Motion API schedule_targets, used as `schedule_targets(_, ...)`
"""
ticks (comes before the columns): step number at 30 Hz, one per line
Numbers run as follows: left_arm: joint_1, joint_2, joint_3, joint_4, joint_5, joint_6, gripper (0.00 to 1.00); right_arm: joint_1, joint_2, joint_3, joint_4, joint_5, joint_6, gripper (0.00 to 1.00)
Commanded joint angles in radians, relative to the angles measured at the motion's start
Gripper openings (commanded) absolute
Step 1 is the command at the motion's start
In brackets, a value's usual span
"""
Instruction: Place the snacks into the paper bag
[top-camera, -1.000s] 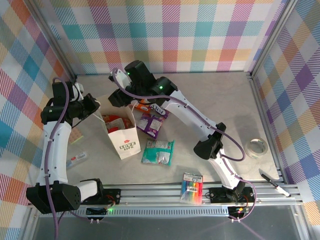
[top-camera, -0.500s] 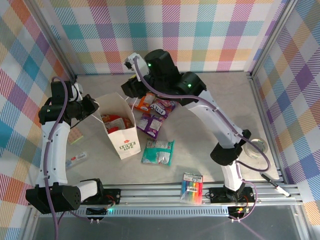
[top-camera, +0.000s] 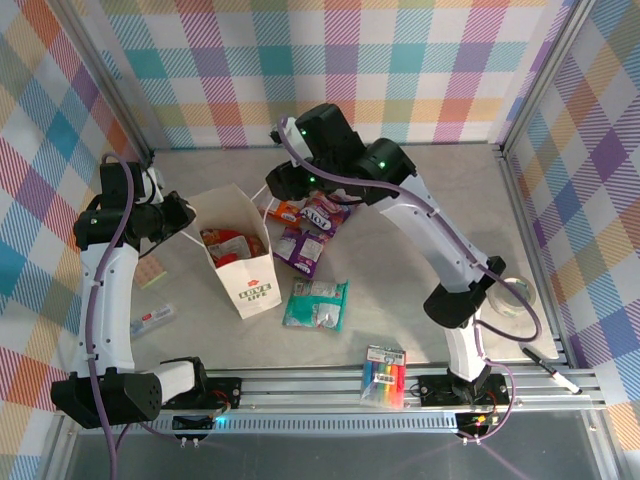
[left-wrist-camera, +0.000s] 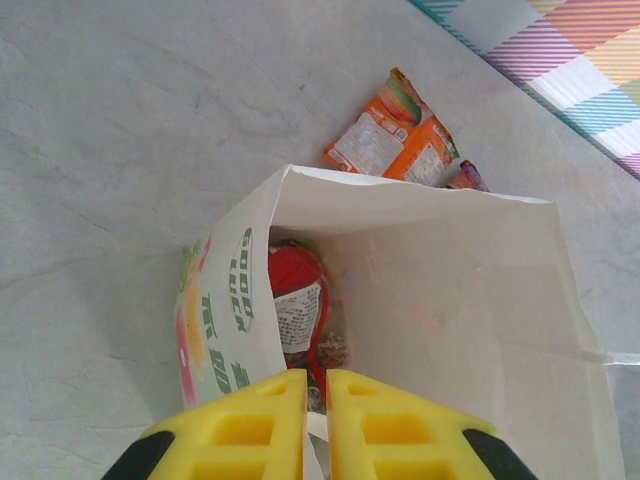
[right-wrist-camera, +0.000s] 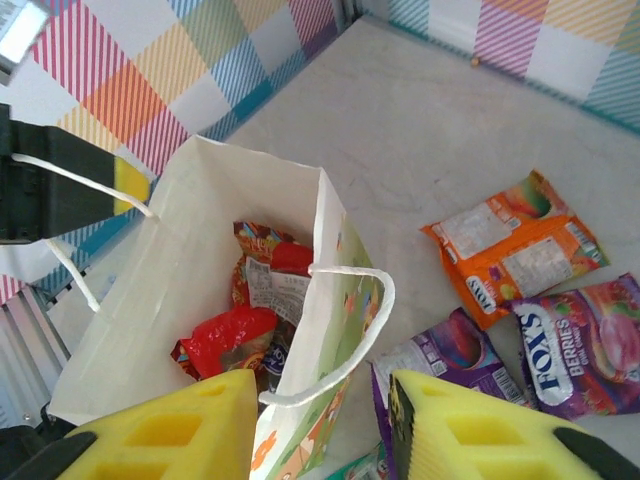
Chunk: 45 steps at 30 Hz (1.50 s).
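Robot lab cell: aluminium rail (top-camera: 320, 383), grey tabletop (top-camera: 440, 200), plaid cloth walls (top-camera: 400, 70).

The bag (right-wrist-camera: 120, 310) mouth is seen wide open and unblocked from above, though a handle (right-wrist-camera: 370, 330) is looped beside its right rim and its left rim is taken up by the left gripper (left-wrist-camera: 317, 400). The bag floor is partly covered by a red packet (right-wrist-camera: 230, 335). Bare table (left-wrist-camera: 150, 120) is found behind the bag, while the ground just right of it is crowded by an orange packet (right-wrist-camera: 515, 245) and purple packets (right-wrist-camera: 590, 345).

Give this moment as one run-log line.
left pincer: shut on paper bag rim | right pincer: open, empty, above packets beside bag | bagged: red packet | outside: orange packet, pink-purple packet, small purple packet, teal packet
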Motion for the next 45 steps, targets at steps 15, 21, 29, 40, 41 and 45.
schedule_targets(15,-0.012,0.009,0.064,-0.049,0.025,0.044,0.13,-0.048,0.092,0.001,0.028,-0.277,0.031,0.11)
schedule_targets(21,-0.045,0.059,0.144,-0.06,-0.034,0.041,0.09,-0.061,0.066,-0.004,0.05,-0.232,0.031,0.0)
schedule_targets(29,-0.051,0.174,0.252,-0.055,-0.046,0.052,0.07,-0.065,0.022,-0.084,0.102,-0.247,0.059,0.0)
schedule_targets(40,-0.05,0.161,0.157,-0.031,-0.09,0.056,0.15,-0.064,-0.002,-0.133,0.111,-0.22,0.066,0.17)
schedule_targets(41,-0.05,0.155,0.146,-0.027,-0.092,0.055,0.16,-0.065,-0.01,-0.145,0.112,-0.213,0.064,0.25)
schedule_targets(45,-0.05,0.137,0.119,-0.02,-0.092,0.051,0.19,-0.065,-0.06,-0.21,0.122,-0.155,0.049,0.39)
